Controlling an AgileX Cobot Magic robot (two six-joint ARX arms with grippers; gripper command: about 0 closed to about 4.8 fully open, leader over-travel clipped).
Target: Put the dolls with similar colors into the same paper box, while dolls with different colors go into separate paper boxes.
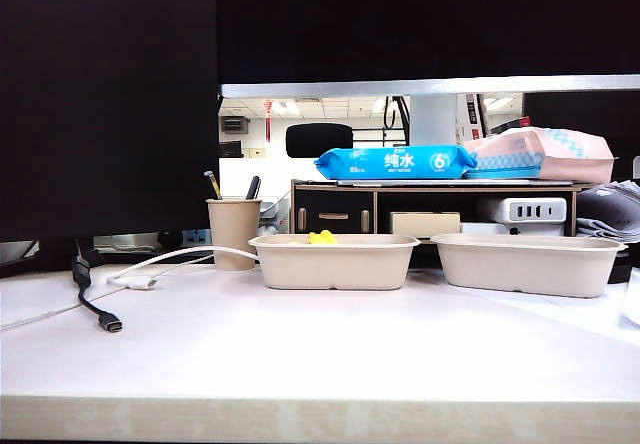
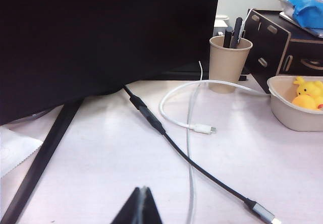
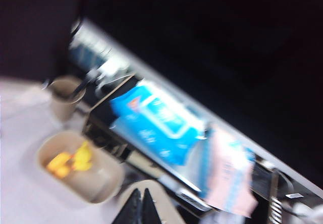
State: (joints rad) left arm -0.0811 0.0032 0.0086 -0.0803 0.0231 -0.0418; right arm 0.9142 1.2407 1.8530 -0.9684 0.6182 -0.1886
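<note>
Exterior view: both paper boxes on the tabletop, no arm showing.
I see the left box (image 1: 334, 261) just right of the paper cup (image 1: 233, 233) with a duck (image 1: 321, 237) peeking out; the right box (image 1: 527, 263) lies beyond. Left wrist view: left gripper (image 2: 143, 208) clenched, empty, short of the cup, ducks (image 2: 308, 94) boxed. Right wrist view, blurred: right gripper (image 3: 142, 208) clenched, empty, above the boxes. Cats unseen; I'd judge a slow retreat safest.

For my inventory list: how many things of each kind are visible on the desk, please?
Paper trays: 2
Yellow ducks: 2
Paper cup with pens: 1
Cables: 3
Total: 8
</note>
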